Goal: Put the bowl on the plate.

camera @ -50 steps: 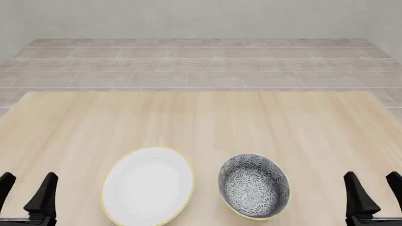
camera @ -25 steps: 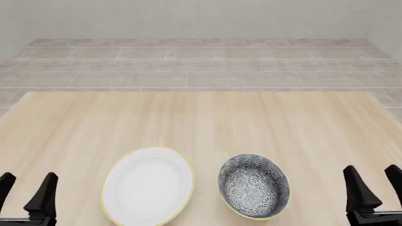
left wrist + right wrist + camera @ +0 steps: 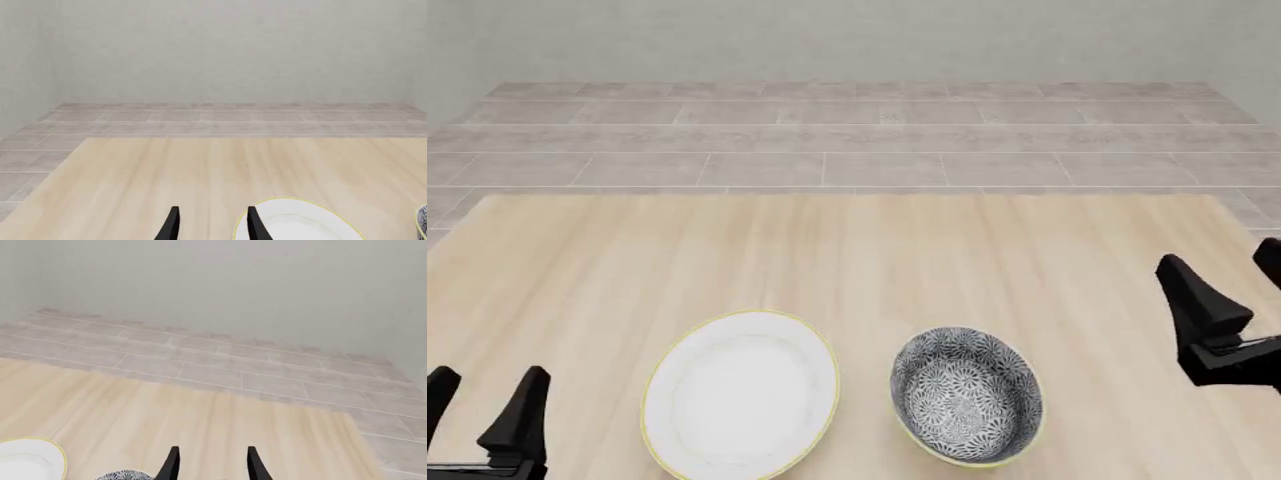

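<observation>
At the front view's lower left corner, the left gripper [image 3: 481, 405] is hovering low over the tabletop [image 3: 854, 260], its jaws spread with nothing between them. To its right, the plate [image 3: 741, 395] is lying flat on the near part of the tabletop, white with a thin yellow rim. Just beside it, apart by a narrow strip of bare wood, the bowl [image 3: 968, 395] is sitting upright, showing its dark floral inside and pale rim. At the far right edge, the right gripper [image 3: 1228, 285] is hanging higher in the frame than the left one, beyond and to the right of the bowl, touching nothing; its outer finger is being cut off by the frame edge, so this view alone is leaving its state unclear.

The left wrist view is showing the left gripper [image 3: 211, 225] with jaws parted, the plate [image 3: 297, 222] just past one fingertip, and only a sliver of the bowl [image 3: 422, 222] at the frame edge. The right wrist view is settling the right gripper [image 3: 211, 464]: jaws spread and empty, with the bowl's rim [image 3: 127, 475] and a piece of the plate [image 3: 30, 460] peeking in low, and tiled floor [image 3: 220, 370] and a grey wall [image 3: 267, 290] lying beyond the tabletop.
</observation>
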You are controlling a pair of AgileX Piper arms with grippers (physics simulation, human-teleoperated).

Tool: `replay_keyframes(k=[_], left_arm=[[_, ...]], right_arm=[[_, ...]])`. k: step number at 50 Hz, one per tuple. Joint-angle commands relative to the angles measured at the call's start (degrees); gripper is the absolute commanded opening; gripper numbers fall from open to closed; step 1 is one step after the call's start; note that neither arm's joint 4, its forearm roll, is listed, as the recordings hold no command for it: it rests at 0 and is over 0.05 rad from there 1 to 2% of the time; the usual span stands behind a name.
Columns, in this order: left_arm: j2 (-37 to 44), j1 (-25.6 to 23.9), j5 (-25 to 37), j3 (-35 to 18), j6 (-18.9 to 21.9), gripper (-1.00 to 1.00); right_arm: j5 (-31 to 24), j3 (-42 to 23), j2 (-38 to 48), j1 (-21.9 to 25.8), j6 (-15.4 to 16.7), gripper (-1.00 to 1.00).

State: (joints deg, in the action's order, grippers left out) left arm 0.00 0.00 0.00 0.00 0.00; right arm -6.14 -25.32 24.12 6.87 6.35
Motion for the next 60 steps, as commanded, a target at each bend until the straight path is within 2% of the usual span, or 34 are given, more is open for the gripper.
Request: replay_keyframes(k=[1, 4, 5, 6, 7, 8, 9, 13, 19, 20, 34, 41, 49, 60], left_arm=[[0.00, 0.00, 0.00, 0.00, 0.00, 1.00], [0.00, 0.00, 0.00, 0.00, 0.00, 1.00], [0.00, 0.00, 0.00, 0.00, 0.00, 1.00], [0.00, 0.00, 0.00, 0.00, 0.00, 1.00], [0.00, 0.00, 0.00, 0.00, 0.00, 1.00], [0.00, 0.00, 0.00, 0.00, 0.00, 1.00], [0.00, 0.00, 0.00, 0.00, 0.00, 1.00], [0.00, 0.00, 0.00, 0.00, 0.00, 1.00], [0.00, 0.00, 0.00, 0.00, 0.00, 1.00], [0.00, 0.00, 0.00, 0.00, 0.00, 1.00], [0.00, 0.00, 0.00, 0.00, 0.00, 1.00], [0.00, 0.00, 0.00, 0.00, 0.00, 1.00], [0.00, 0.00, 0.00, 0.00, 0.00, 1.00], [0.00, 0.00, 0.00, 0.00, 0.00, 1.00]], right_arm=[[-3.78, -8.48, 10.83, 1.70, 3.82, 1.00], [-4.30, -9.60, 11.79, 3.10, 4.06, 1.00], [-4.06, -9.64, 11.87, 3.71, 5.55, 1.00], [-3.97, -10.19, 11.62, 3.50, 5.29, 1.00], [-4.41, -11.06, 12.72, 4.18, 3.34, 1.00], [-4.77, -11.78, 13.51, 4.94, 2.73, 1.00], [-4.78, -12.20, 14.31, 5.39, 4.22, 1.00], [-5.31, -13.90, 16.82, 5.74, 3.61, 1.00], [-7.20, -17.13, 22.17, 5.94, -1.78, 1.00], [-7.65, -17.55, 22.72, 4.65, -2.53, 1.00], [-9.02, -19.63, 31.95, 9.27, -9.15, 1.00], [-8.76, -18.97, 34.09, 10.89, -9.08, 1.00], [-7.73, -17.12, 35.92, 11.79, -10.43, 1.00], [-8.03, -15.93, 36.44, 10.89, -10.26, 1.00]])
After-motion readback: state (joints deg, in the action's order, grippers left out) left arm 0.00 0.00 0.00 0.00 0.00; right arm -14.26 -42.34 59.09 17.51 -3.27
